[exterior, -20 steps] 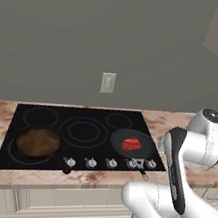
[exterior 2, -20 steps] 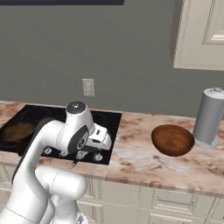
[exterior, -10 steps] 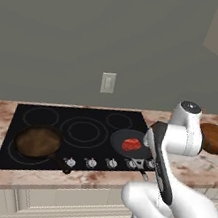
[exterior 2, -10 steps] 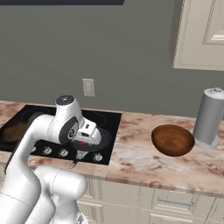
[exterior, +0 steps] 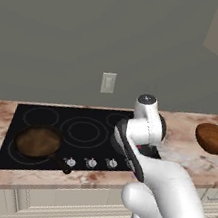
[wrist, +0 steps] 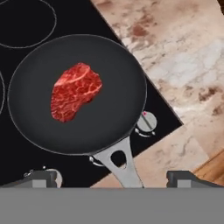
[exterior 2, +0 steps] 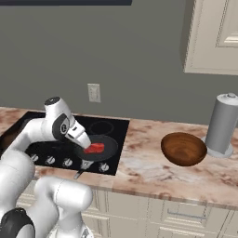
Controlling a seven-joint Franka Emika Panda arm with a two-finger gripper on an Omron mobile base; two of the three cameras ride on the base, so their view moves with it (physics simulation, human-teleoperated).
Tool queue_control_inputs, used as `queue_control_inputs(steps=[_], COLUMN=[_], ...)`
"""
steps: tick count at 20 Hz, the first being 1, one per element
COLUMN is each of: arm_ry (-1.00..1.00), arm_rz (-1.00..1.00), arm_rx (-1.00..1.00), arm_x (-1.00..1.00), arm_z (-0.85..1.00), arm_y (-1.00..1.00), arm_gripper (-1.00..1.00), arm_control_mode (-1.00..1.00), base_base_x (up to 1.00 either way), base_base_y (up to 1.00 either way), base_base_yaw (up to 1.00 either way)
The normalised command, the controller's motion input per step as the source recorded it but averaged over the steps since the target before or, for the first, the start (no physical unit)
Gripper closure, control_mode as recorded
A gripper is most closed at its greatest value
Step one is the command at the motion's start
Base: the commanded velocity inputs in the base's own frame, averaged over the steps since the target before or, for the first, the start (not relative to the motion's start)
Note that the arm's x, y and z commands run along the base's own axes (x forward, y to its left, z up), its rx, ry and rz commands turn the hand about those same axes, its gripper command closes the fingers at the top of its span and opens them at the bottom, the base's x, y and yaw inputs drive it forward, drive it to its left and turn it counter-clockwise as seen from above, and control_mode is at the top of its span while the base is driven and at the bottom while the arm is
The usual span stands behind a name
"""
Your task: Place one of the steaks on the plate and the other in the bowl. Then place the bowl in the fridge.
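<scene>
A raw red steak [wrist: 75, 91] lies in the centre of the black pan [wrist: 116, 78] on the stove's front right burner. Its metal handle [wrist: 121, 164] points toward me. My gripper [wrist: 113, 177] hovers above the pan's handle side, open, with nothing between the fingertips [wrist: 41, 177]. From the right base view the gripper [exterior 2: 86, 143] hangs just left of the steak [exterior 2: 95, 148] in the pan [exterior 2: 109, 148]. The dark reddish-brown bowl [exterior 2: 183, 148] sits on the marble counter to the right, and it is empty [exterior: 213, 138]. The plate and the fridge are out of view.
A brown frying pan [exterior: 39, 142] with a long handle rests on the front left burner. A tall grey canister [exterior 2: 222, 124] stands behind the bowl. Stove knobs [wrist: 146, 121] line the front edge, beside marble counter [wrist: 183, 65]. Cream cabinets hang above right.
The arm has swung left from the counter's right side to over the black pan, and now hides that pan in the left base view. The jaws stayed open.
</scene>
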Motion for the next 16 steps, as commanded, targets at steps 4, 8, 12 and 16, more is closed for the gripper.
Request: queue_control_inputs(steps=[4, 8, 12, 16], arm_ry=[0.13, 0.00, -0.12, -0.05], arm_rz=[0.05, 0.04, 0.00, 0.00], arm_rx=[0.27, 0.20, 0.00, -0.01], arm_x=[0.77, 0.51, 0.19, 0.12], arm_z=[-0.34, -0.35, -0.35, -0.49], arm_y=[-0.09, -0.02, 0.00, 0.05], arm_gripper=[-1.00, -1.00, -1.00, -1.00], arm_control_mode=[-1.00, -1.00, -1.00, -1.00], base_base_x=[0.00, 0.00, 0.00, 0.00], base_base_y=[0.00, 0.00, 0.00, 0.00], base_base_yaw=[0.00, 0.00, 0.00, 0.00])
